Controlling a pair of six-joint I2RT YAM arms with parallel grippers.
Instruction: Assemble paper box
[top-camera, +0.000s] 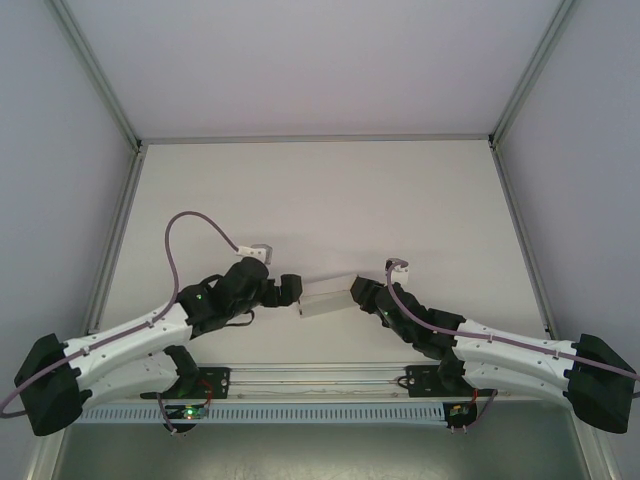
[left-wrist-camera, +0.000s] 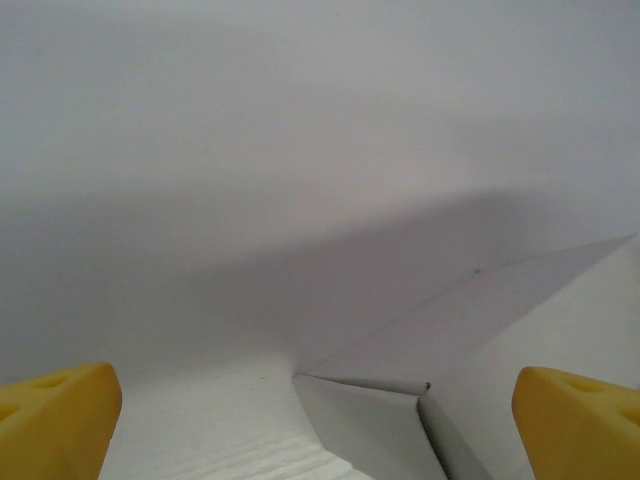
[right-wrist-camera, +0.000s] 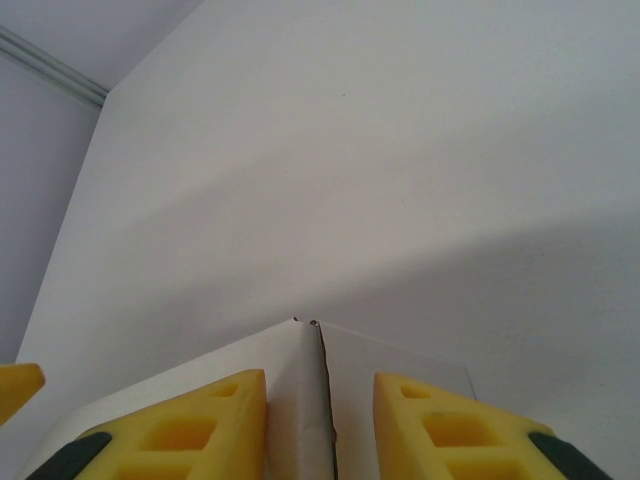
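Observation:
The paper box (top-camera: 325, 294) is a small white folded card shape hanging between my two grippers near the table's front middle. My right gripper (top-camera: 357, 292) holds its right end. In the right wrist view the yellow fingers (right-wrist-camera: 200, 425) press either side of the box (right-wrist-camera: 300, 400), where two panels meet at a seam, with the right gripper (right-wrist-camera: 320, 385) shut on it. My left gripper (top-camera: 297, 291) is at the box's left end. In the left wrist view a folded corner of the box (left-wrist-camera: 400, 420) lies between the wide-apart fingers of the left gripper (left-wrist-camera: 315, 395), untouched.
The white table (top-camera: 320, 200) stretches away behind the box, closed in by grey walls and aluminium frame posts (top-camera: 112, 230). A metal rail (top-camera: 320, 378) and cable duct run along the near edge between the arm bases.

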